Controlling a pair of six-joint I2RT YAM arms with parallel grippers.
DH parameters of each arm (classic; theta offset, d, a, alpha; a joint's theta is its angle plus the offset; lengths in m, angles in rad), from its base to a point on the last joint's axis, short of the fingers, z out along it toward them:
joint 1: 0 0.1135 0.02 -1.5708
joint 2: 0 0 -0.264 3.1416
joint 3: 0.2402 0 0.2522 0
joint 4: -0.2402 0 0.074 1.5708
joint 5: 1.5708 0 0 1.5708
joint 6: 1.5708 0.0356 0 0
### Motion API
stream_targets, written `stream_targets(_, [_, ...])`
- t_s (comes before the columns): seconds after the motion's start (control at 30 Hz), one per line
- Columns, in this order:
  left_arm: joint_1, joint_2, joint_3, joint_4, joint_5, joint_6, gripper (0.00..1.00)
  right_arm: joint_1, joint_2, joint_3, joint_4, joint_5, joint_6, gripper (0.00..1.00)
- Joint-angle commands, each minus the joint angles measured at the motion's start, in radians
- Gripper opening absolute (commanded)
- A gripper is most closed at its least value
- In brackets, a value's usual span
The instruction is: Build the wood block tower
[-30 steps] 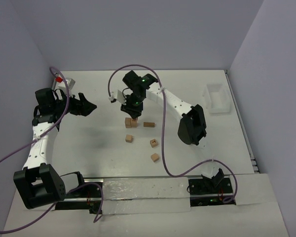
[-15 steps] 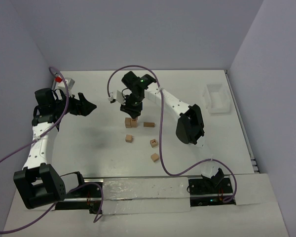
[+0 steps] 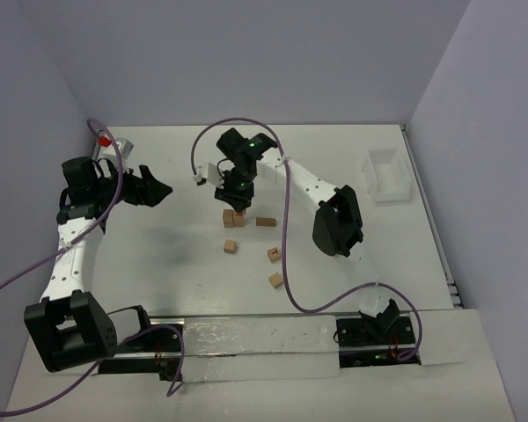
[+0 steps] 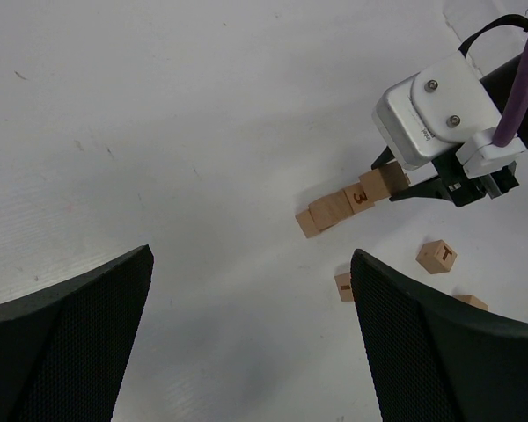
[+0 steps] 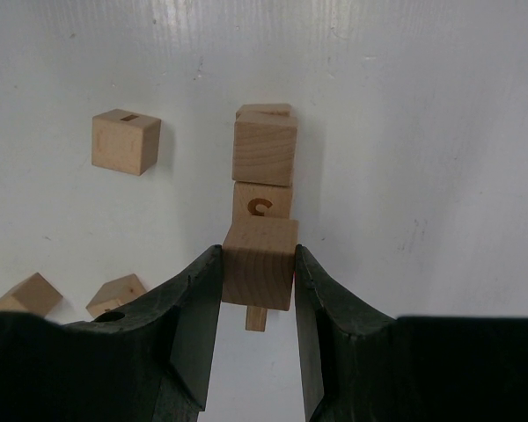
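Observation:
My right gripper (image 5: 257, 253) is shut on a plain wood block (image 5: 260, 264) and holds it at the top end of the tower (image 3: 233, 218). In the right wrist view the tower's blocks line up beyond it: one marked C (image 5: 262, 200), then a plain one (image 5: 264, 149). Whether the held block rests on the tower is unclear. The left wrist view shows the tower (image 4: 334, 209) with my right gripper (image 4: 405, 185) at its end. My left gripper (image 3: 158, 189) is open and empty, far left of the tower.
Loose wood blocks lie right of and in front of the tower (image 3: 265, 221) (image 3: 231, 247) (image 3: 274, 255) (image 3: 275, 280). A white tray (image 3: 387, 176) stands at the far right. The small red and grey thing at the back left is part of my left arm.
My right arm has shifted slightly left with the block still in its jaws. The left arm has not moved.

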Motion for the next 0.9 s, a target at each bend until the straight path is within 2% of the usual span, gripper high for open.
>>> stream_targets(0.0, [0.010,0.002,0.015,0.048,0.035,0.000,0.99,-0.003,0.022,0.062,-0.017,0.002,-0.014,0.00])
stream_targets(0.87, [0.009,0.000,0.014,0.045,0.037,0.008,0.99,0.015,0.035,0.064,-0.011,0.024,0.004,0.03])
